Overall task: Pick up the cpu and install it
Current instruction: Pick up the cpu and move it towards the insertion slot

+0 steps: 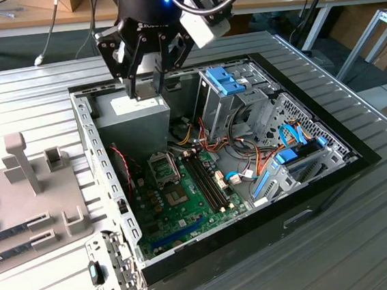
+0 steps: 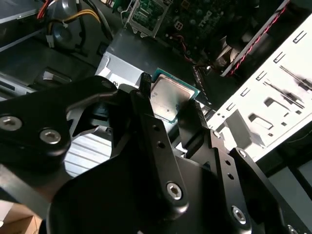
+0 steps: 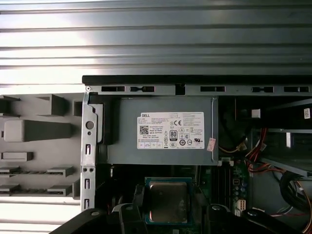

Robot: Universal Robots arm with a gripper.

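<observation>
Gripper was clamped on the cpu, fingers pinching two opposite edges. Cpu hung above the power supply, clear of it, metal top facing the wrist.

Ribbed grey metal surface carries an open computer case, lying on its side. Just beside the case, on the exterior view's left, a pale grey fixture tray with upright holders rests on the surface.

One cpu, one case, one power supply.
</observation>
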